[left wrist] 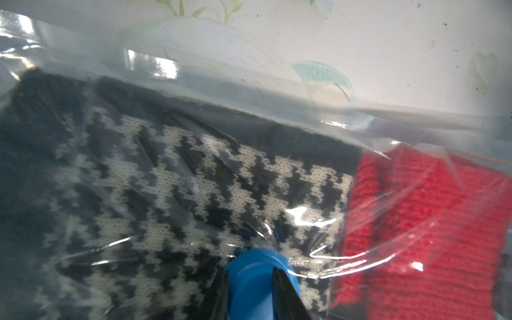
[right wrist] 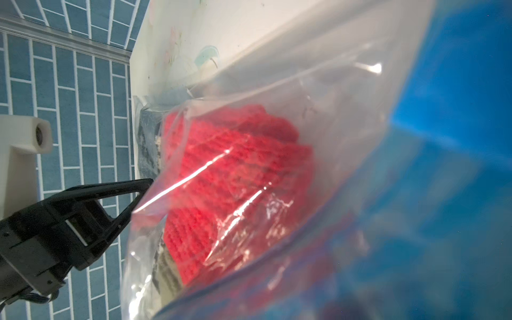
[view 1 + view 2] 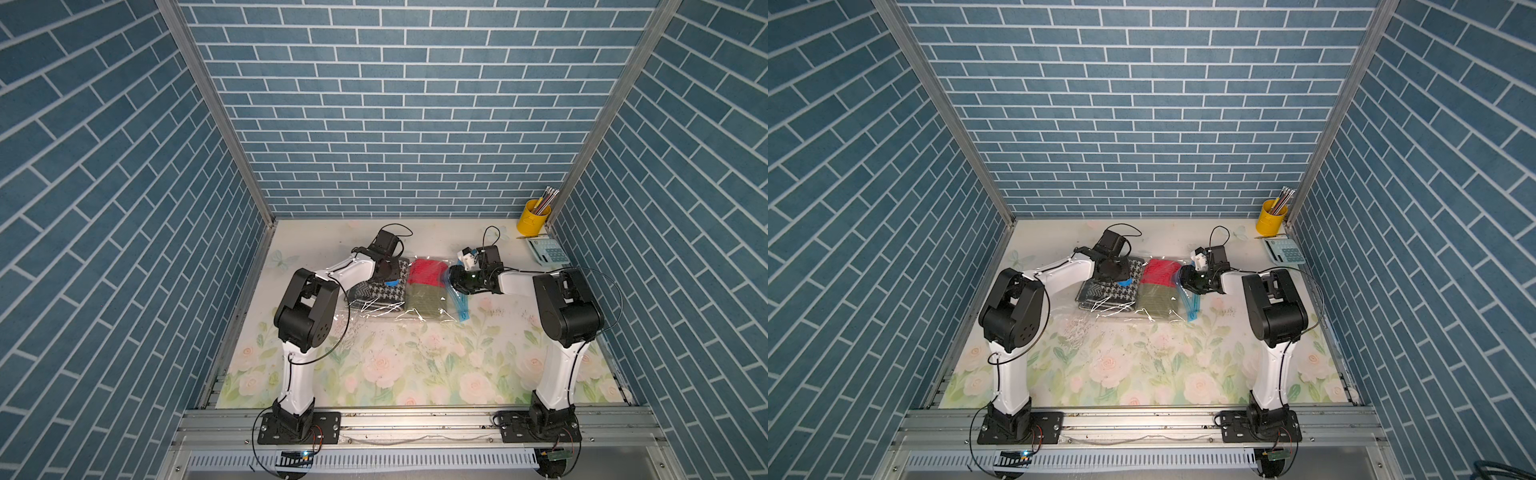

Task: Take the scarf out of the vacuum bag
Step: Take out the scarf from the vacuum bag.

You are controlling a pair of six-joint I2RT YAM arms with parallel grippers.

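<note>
right pincer at vacuum bag mouth (spread not discernible) | scarf just inside, leftward | left pincer pinching valve cap

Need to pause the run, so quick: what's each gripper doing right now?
Left gripper: closed on the blue valve cap of the vacuum bag.
Right gripper: at the zip strip; open or closed cannot be told.

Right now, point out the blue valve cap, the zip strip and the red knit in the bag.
valve cap point(image 1: 250, 277), left wrist view, middle of its blue top.
zip strip point(image 3: 460, 309), in a top view, midway along the light-blue band.
red knit point(image 3: 428, 270), in a top view, centre of the red panel.
</note>
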